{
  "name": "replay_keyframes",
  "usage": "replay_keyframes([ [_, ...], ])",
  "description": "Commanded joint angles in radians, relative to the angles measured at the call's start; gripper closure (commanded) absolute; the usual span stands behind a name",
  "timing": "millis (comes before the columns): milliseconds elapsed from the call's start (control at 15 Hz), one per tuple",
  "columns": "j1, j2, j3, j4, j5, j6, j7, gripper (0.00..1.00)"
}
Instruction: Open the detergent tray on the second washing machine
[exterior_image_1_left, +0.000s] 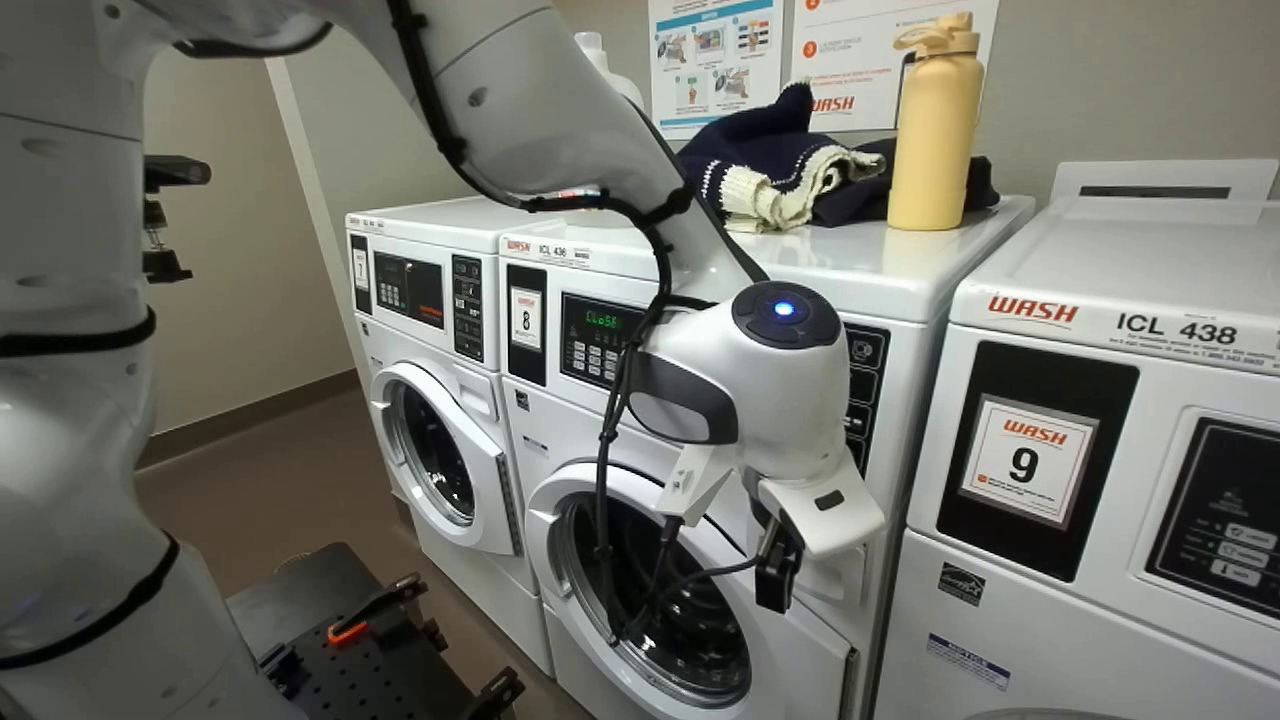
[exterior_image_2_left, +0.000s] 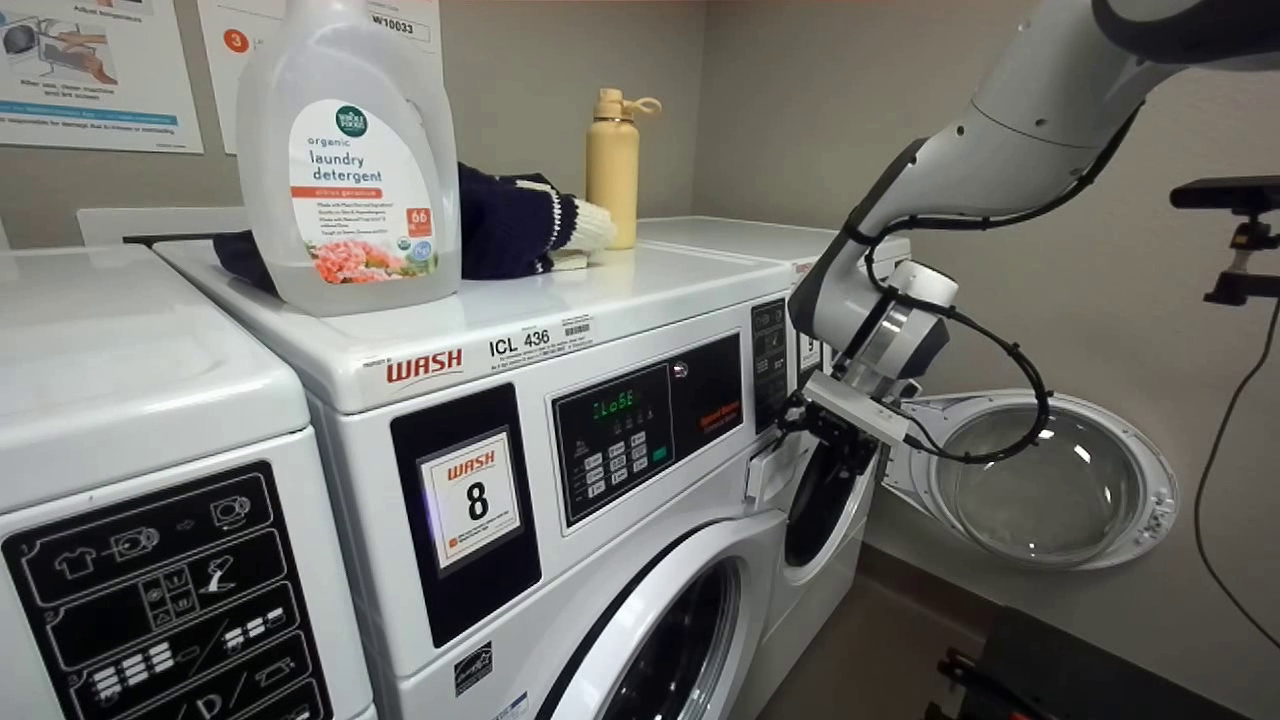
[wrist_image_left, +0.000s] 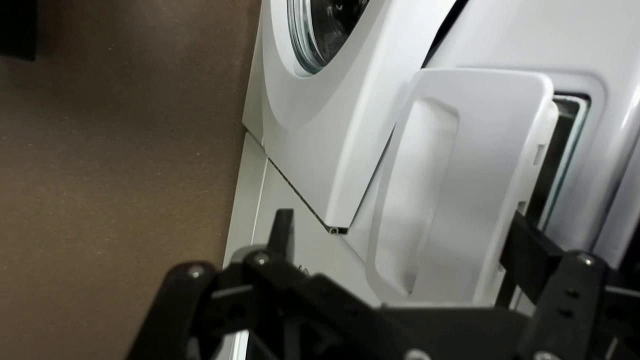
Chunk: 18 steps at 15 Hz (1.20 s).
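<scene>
The second washing machine (exterior_image_1_left: 572, 432), marked 8, is white with a chrome-rimmed round door and black control panel; it also shows in an exterior view (exterior_image_2_left: 520, 600). Its pale detergent tray (wrist_image_left: 475, 165) stands partly out in the wrist view, with a dark gap behind its front. The tray also shows in an exterior view (exterior_image_2_left: 772, 477). My gripper (wrist_image_left: 407, 242) is open, fingers apart on either side of the tray's front. One finger overlaps the gap at the tray's edge; contact cannot be told. The gripper is beside the tray in both exterior views (exterior_image_1_left: 775, 575) (exterior_image_2_left: 825, 435).
A detergent bottle (exterior_image_2_left: 350, 200), dark blue knitwear (exterior_image_2_left: 510, 225) and a yellow bottle (exterior_image_2_left: 612, 180) stand on the washer. Washer 9 (exterior_image_1_left: 1000, 620) is beside it, with an open round door (exterior_image_2_left: 1150, 500). Washer 7 (exterior_image_1_left: 480, 430) is on the opposite side. A black stand (exterior_image_1_left: 370, 650) is in front.
</scene>
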Motion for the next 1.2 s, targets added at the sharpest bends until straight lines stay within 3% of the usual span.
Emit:
replay_keyframes([
  [0, 0.008, 0.021, -0.013, -0.006, -0.101, -0.014, 0.104, 0.0],
  [733, -0.001, 0.007, -0.014, -0.032, -0.224, -0.021, 0.211, 0.0],
  [1133, 0.001, 0.02, -0.039, -0.062, -0.348, -0.024, 0.299, 0.0],
])
